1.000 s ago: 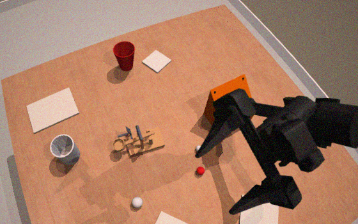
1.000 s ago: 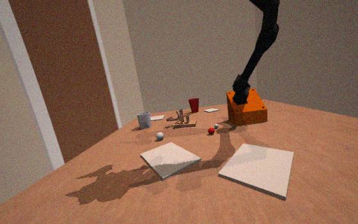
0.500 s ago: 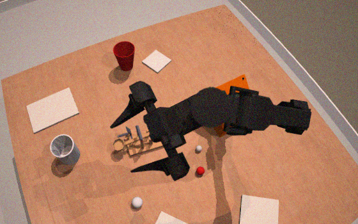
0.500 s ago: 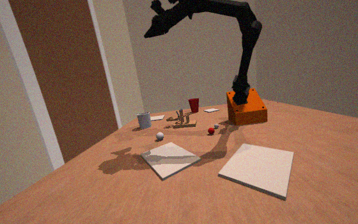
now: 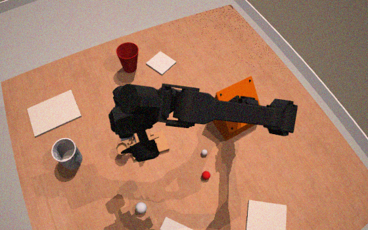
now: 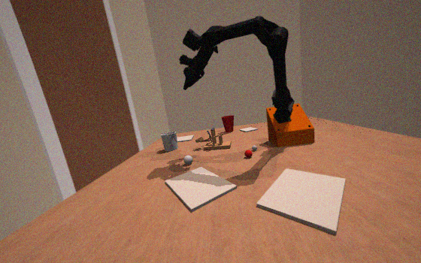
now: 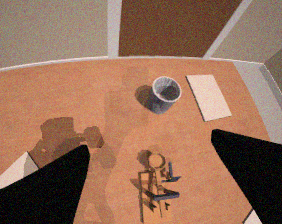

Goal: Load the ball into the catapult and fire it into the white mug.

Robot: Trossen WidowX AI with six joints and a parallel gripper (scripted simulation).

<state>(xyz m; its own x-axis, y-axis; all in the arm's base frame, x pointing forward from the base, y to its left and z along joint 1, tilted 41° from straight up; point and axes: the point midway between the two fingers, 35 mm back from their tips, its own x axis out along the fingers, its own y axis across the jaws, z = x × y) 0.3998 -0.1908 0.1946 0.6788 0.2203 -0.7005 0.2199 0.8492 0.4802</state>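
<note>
The wooden catapult [image 5: 162,143] [image 6: 222,145] [image 7: 164,195] stands on the table, partly behind the arm in the top view. Its round cup points toward the mug, and no ball shows in it. The pale, grey-marbled mug [image 5: 75,159] [image 6: 170,142] [image 7: 162,106] stands upright beyond that cup. A larger white ball [image 5: 140,207] [image 6: 188,159], a small white ball [image 5: 204,152] [image 6: 254,148] and a red ball [image 5: 206,175] [image 6: 248,153] lie on the table. My gripper [image 7: 151,144] is open and empty, high above the catapult.
A red cup [image 5: 129,60] [image 6: 228,124] stands on the far side of the catapult. Flat white tiles [image 5: 54,113] [image 5: 161,62] [image 6: 201,189] [image 6: 304,199] lie around the table. The orange arm base [image 5: 237,88] [image 6: 294,137] stands behind the small balls.
</note>
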